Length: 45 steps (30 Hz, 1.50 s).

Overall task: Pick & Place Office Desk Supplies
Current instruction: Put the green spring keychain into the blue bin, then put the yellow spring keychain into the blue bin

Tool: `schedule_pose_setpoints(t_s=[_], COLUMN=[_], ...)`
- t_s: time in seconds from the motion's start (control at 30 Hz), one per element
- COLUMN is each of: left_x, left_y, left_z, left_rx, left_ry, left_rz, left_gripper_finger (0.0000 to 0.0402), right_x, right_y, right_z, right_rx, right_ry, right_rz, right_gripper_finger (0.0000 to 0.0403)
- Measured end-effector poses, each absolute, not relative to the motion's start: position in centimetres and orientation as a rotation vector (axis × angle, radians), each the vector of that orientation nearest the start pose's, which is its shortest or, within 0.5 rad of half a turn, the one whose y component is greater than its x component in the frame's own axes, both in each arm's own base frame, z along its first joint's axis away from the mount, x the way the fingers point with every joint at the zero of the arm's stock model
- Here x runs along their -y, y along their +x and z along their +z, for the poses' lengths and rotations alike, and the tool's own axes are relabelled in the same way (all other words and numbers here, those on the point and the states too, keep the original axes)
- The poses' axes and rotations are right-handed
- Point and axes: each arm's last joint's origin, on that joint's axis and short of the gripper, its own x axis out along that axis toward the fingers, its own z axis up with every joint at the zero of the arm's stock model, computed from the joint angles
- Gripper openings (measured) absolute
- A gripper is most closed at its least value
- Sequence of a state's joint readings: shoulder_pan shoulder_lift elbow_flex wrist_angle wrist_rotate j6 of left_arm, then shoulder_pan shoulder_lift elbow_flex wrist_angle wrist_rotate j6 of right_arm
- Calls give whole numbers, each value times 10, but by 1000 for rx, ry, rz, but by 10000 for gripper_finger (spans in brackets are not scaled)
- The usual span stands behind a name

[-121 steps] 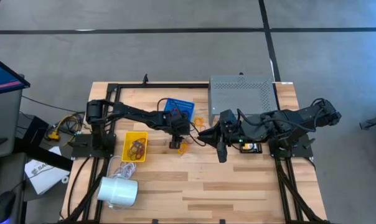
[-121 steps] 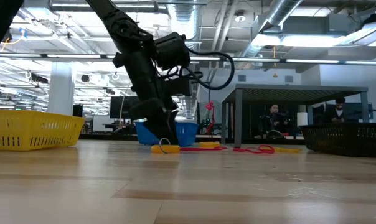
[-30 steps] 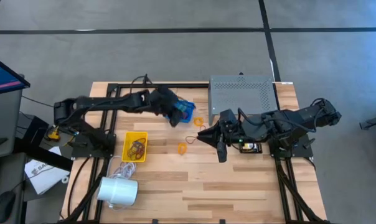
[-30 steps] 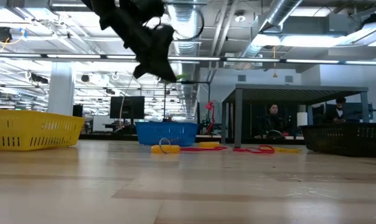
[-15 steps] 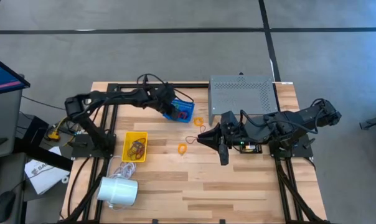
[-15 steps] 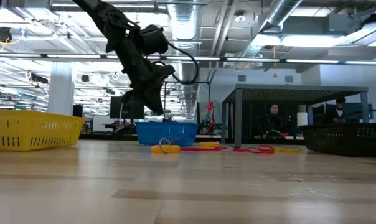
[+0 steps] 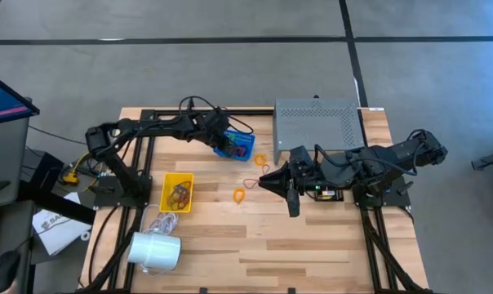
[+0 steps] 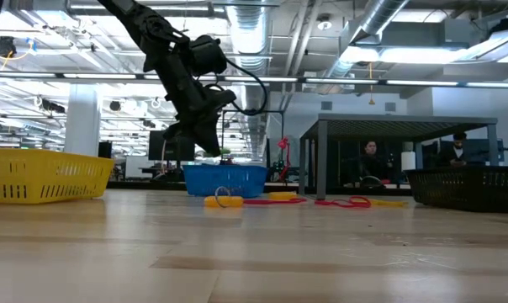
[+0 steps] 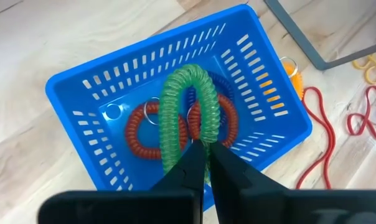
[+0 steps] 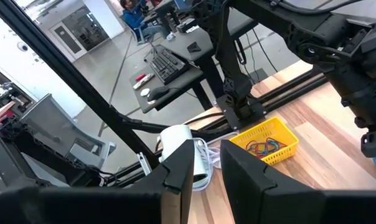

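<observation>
My left gripper [image 9: 205, 163] hangs over the blue basket [image 9: 82, 93], shut on a green coiled band [image 9: 182, 93]. In the high view it [image 7: 222, 140] stands above the basket [image 7: 240, 147] at the table's far side. On the basket floor lie a red coiled band [image 9: 138, 134] and small metal loop clips [image 9: 112, 112]. My right gripper [image 7: 261, 179] hovers near the table's middle, open with nothing between its fingers [image 10: 208, 167]. Loose orange bands [image 7: 240, 194] and red bands [image 9: 319, 124] lie on the table. My left gripper pinches the green coiled band between its two fingers at one spot on the loop [image 9: 199, 138]. The fingers slant down from above over the basket. The rest of the loop arches out beyond the fingertips, above the red band; whether it touches anything below I cannot tell.
A yellow basket [image 7: 178, 192] holding bands sits at the left, with a white cylinder [image 7: 155, 251] and its cord nearer the front. A grey perforated shelf [image 7: 316, 122] stands at the far right. A dark basket [image 8: 473, 187] shows at the right in the low view.
My left gripper has risen and shifted toward the far left, turning a lot, and has closed on the green coiled band. It has kept nearly still in the last half second.
</observation>
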<state>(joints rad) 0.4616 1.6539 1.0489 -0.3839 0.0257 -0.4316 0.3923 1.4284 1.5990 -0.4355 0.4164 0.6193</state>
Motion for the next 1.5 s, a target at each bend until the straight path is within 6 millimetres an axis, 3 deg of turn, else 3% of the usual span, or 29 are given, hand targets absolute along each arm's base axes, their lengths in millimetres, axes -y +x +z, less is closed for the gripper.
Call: schedule_pose_setpoints(t_s=[0.37, 0.87, 0.97, 1.1, 1.23, 1.37, 1.5], left_x=[-148, -149, -145, -119, -72, -28, 2], left_y=[299, 301, 307, 318, 321, 317, 312], left_z=[198, 201, 213, 246, 269, 276, 267], left_rx=[-837, -803, -711, -551, -508, -544, -649], left_ry=[-621, -584, -663, -628, -347, -74, -12], left_rz=[600, 594, 412, 111, -42, -166, -251], left_gripper_finger=[18, 210, 221, 216, 200, 194, 198], right_x=[-108, -107, -107, -105, -103, -99, -97], right_y=[285, 285, 285, 286, 287, 288, 289], right_z=[441, 440, 441, 441, 441, 441, 442], right_rx=[-230, -234, -233, -231, -226, -223, -218], right_ry=[509, 496, 494, 479, 470, 471, 474], right_rz=[-90, -93, -93, -96, -102, -115, -120], right_gripper_finger=[77, 77, 77, 77, 77, 77, 77])
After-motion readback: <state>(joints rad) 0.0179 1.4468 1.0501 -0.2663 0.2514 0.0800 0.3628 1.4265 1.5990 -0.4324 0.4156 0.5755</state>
